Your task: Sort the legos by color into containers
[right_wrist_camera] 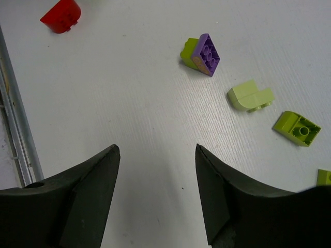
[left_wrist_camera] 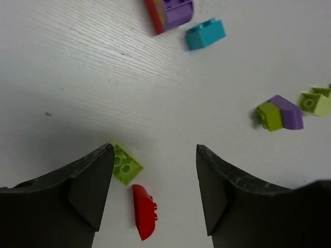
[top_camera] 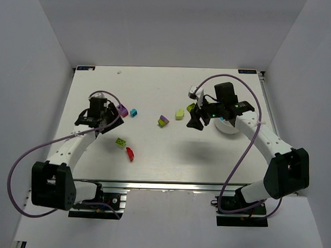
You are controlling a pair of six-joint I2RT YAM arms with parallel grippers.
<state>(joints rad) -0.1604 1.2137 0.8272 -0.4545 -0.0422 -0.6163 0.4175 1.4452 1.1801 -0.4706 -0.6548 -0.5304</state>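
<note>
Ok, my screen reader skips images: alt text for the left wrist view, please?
The open, empty left tool hangs over a white table, a lime brick and a red brick seen between its fingers. Farther off lie a cyan brick, a purple-and-red piece and a lime-and-purple piece.

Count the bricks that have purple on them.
2. A purple-and-red brick lies at the left, beside the cyan brick; a purple-and-lime brick lies mid-table. Others may be hidden in the bowl, mostly covered by the right arm.
</note>
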